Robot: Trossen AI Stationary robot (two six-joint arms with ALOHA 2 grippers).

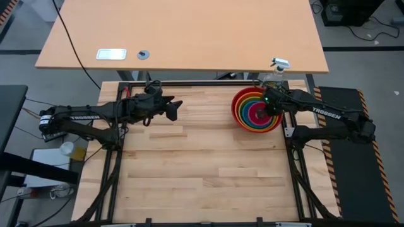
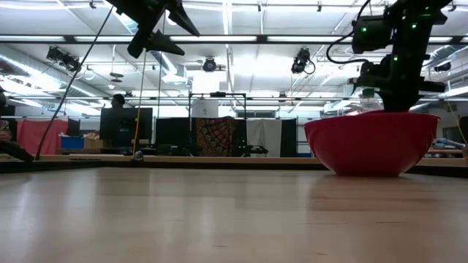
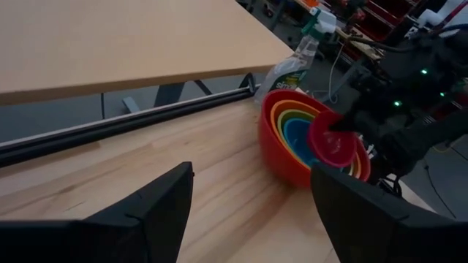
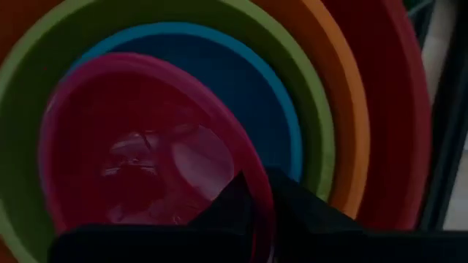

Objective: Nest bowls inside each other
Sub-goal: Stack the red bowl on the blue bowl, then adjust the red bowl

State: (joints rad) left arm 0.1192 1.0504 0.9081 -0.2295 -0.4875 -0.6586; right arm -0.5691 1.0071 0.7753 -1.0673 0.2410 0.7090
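Magenta bowl (image 3: 333,140) tilted above nested blue (image 3: 296,134), green, orange, red bowls (image 1: 239,111).

— What lies beyond the tabletop's far edge?
— A pale wooden desk (image 1: 183,31) on grey floor (image 1: 25,57).
— And the room?
— Ceiling strip lights (image 2: 241,38), dark monitors (image 2: 126,126), a patterned hanging (image 2: 213,136).

the wooden plank table (image 1: 196,164) carried two things directly: a spray bottle and the red bowl (image 1: 238,113), which sat near its far right corner. the orange, green and blue bowls sat nested inside it; the remaining planks were bare.
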